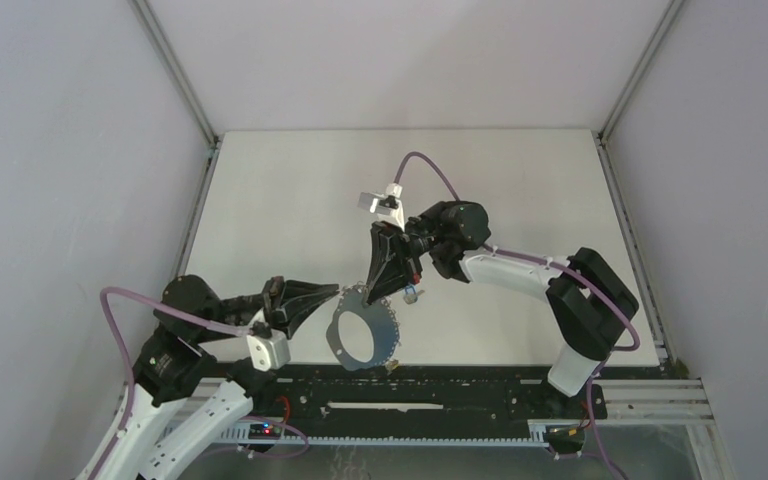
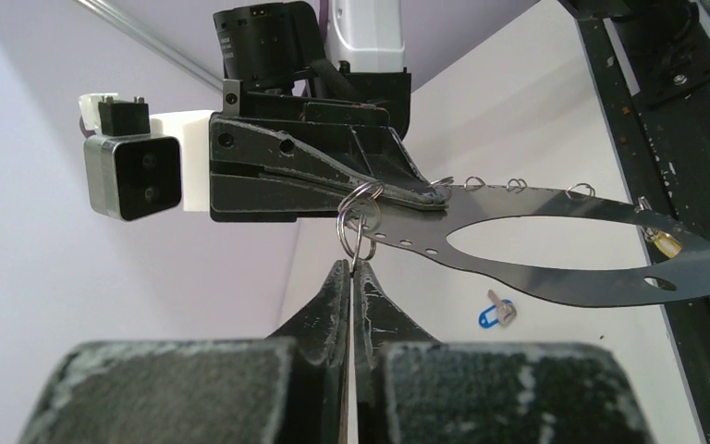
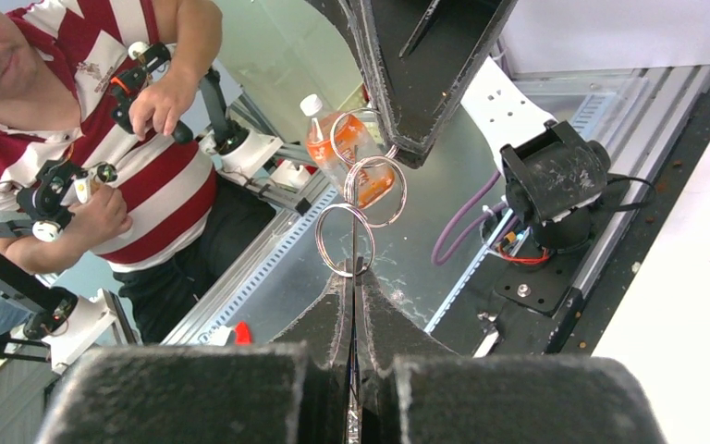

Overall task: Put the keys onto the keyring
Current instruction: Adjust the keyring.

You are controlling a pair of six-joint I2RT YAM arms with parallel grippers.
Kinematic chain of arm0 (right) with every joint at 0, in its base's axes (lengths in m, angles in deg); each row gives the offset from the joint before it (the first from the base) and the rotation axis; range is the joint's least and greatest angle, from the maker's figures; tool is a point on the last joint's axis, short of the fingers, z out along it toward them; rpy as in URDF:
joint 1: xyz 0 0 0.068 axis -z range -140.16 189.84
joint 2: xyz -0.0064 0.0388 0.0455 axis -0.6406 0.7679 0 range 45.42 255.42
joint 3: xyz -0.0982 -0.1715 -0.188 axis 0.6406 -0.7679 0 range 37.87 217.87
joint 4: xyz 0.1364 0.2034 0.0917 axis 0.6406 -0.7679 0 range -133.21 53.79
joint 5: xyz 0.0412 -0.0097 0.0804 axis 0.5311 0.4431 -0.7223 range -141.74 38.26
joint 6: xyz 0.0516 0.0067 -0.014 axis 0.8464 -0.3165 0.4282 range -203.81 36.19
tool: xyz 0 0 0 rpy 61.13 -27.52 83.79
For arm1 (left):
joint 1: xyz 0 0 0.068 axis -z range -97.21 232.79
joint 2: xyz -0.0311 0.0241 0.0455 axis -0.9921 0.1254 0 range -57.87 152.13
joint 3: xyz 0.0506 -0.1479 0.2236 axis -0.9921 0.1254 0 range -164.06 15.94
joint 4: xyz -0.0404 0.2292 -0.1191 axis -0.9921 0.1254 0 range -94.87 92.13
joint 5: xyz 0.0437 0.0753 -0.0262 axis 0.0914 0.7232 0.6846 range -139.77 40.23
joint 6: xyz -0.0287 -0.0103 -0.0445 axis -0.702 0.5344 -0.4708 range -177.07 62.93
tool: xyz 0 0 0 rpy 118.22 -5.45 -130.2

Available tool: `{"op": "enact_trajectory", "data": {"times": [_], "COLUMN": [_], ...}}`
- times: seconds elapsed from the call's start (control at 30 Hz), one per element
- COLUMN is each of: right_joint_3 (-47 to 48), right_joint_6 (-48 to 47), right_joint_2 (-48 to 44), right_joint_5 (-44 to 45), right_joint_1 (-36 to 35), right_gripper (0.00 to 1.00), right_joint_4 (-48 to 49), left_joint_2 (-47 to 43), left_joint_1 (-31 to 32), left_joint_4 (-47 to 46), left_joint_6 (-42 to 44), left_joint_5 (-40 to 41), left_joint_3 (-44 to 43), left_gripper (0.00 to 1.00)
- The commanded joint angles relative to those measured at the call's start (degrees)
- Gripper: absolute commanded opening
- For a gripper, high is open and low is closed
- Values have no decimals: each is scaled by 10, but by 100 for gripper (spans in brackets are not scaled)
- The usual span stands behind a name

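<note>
The keyring [image 1: 341, 338] is a thin dark hoop held up off the table near its front edge. My right gripper [image 1: 372, 296] reaches down from behind and is shut on the hoop's rim, seen edge-on in the right wrist view [image 3: 353, 276]. My left gripper [image 2: 351, 266] is shut on a small metal loop [image 2: 359, 242] that hangs from the keyring [image 2: 555, 277]. The blue key [image 2: 496, 313] lies on the table to the right of the hoop. The yellow key [image 2: 664, 242] hangs at the hoop's far end. More loops [image 3: 376, 191] chain between the two grippers.
A black slotted rail [image 1: 410, 400] runs along the table's near edge. White walls [image 1: 80, 200] enclose the table on three sides. In the right wrist view, beyond the table, sits a person in a red-striped shirt [image 3: 157, 194], with an orange bottle [image 3: 333, 139] nearby.
</note>
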Motion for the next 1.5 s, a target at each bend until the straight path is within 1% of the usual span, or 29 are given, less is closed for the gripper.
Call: {"op": "enact_trajectory", "data": {"times": [0.0, 0.13, 0.27, 0.4, 0.53, 0.63, 0.67, 0.7, 0.73, 0.77, 0.8, 0.87, 0.93, 1.0, 1.03, 1.07, 1.13, 1.17, 1.23, 1.27, 1.3, 1.33, 1.4, 1.43, 1.47], "right_joint_3": [30, 40, 46, 55, 66, 79, 83, 86, 88, 87, 88, 90, 107, 136, 200, 237, 343, 403, 517, 572, 600, 620, 680, 723, 747], "right_joint_6": [30, 45, 50, 55, 58, 58, 58, 58, 54, 50, 49, 45, 33, 56, 89, 99, 183, 214, 256, 271, 244, 188, 66, 19, -32], "right_joint_2": [4, 6, -2, -12, -16, -17, -17, -19, -23, -27, -32, -39, -37, -21, 18, 43, 118, 151, 216, 245, 259, 264, 279, 283, 282], "right_joint_5": [-12, -23, -26, -28, -37, -46, -50, -53, -55, -56, -55, -53, -71, -82, -99, -108, -129, -133, -130, -118, -101, -86, -54, -24, 13], "right_joint_1": [-5, -8, -5, 0, -3, -6, -4, -1, 5, 12, 19, 32, 47, 68, 95, 103, 117, 128, 151, 165, 180, 195, 220, 234, 247], "right_gripper": [0, 1, 3, 6, 16, 20, 25, 39, 74, 97, 99, 100, 100, 100, 100, 100, 100, 100, 100, 100, 100, 100, 100, 100, 100], "right_joint_4": [35, 39, 39, 40, 39, 39, 39, 40, 40, 40, 40, 35, 5, 0, 13, 7, 50, 55, 50, 32, -27, -102, -277, -351, -435], "left_joint_2": [0, 8, 20, 25, 26, 31, 33, 34, 33, 33, 32, 28, 23, 22, 28, 31, 39, 44, 54, 61, 67, 71, 75, 77, 77], "left_joint_1": [3, 3, 3, 3, 3, 3, 3, 3, 2, 3, 3, 3, 3, 3, 3, 3, 3, 3, 3, 3, 3, 3, 3, 3, 2], "left_joint_4": [-22, -60, -85, -93, -107, -115, -114, -108, -102, -93, -87, -83, -76, -56, -15, 0, 36, 52, 72, 84, 101, 112, 108, 99, 92], "left_joint_6": [-19, -118, -198, -221, -232, -228, -220, -213, -201, -194, -191, -193, -192, -176, -145, -136, -108, -94, -85, -76, -65, -64, -75, -83, -88], "left_joint_5": [-22, -24, -38, -50, -56, -60, -58, -53, -46, -41, -36, -39, -41, -41, -45, -47, -45, -39, -17, -10, -8, -8, -14, -16, -16], "left_joint_3": [-14, -24, -35, -38, -39, -39, -38, -37, -35, -33, -30, -27, -26, -29, -37, -40, -47, -49, -53, -57, -63, -67, -70, -70, -70], "left_gripper": [0, 0, 0, 0, 0, 0, 0, 0, 0, 0, 0, 0, 0, 0, 0, 0, 0, 0, 0, 0, 0, 0, 0, 0, 0]}}
